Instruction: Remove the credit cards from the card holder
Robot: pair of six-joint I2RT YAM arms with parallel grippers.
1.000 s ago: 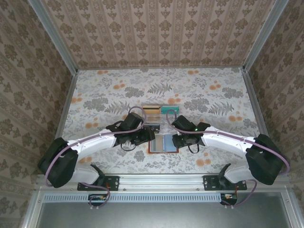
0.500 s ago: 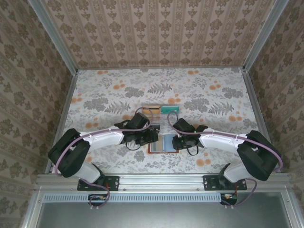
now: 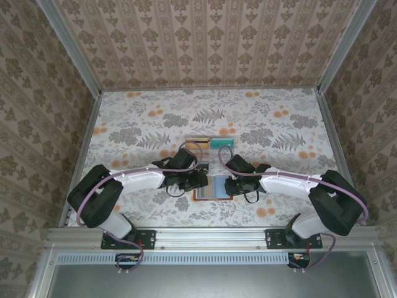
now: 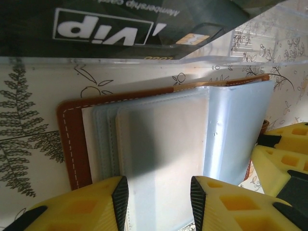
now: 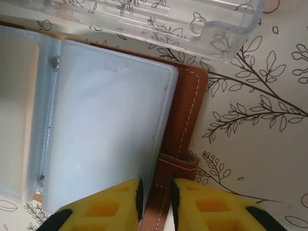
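Top external: orange card, teal card | left wrist: black Vip card; left gripper spread over card holder | right wrist: right gripper fingers nearly together, grip unclear

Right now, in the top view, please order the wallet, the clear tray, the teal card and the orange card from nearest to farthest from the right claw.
1. Wallet: at the tips of the right claw, near side.
2. Clear tray: just beyond the wallet.
3. Teal card: past the tray, on the right.
4. Orange card: past the tray, on the left.
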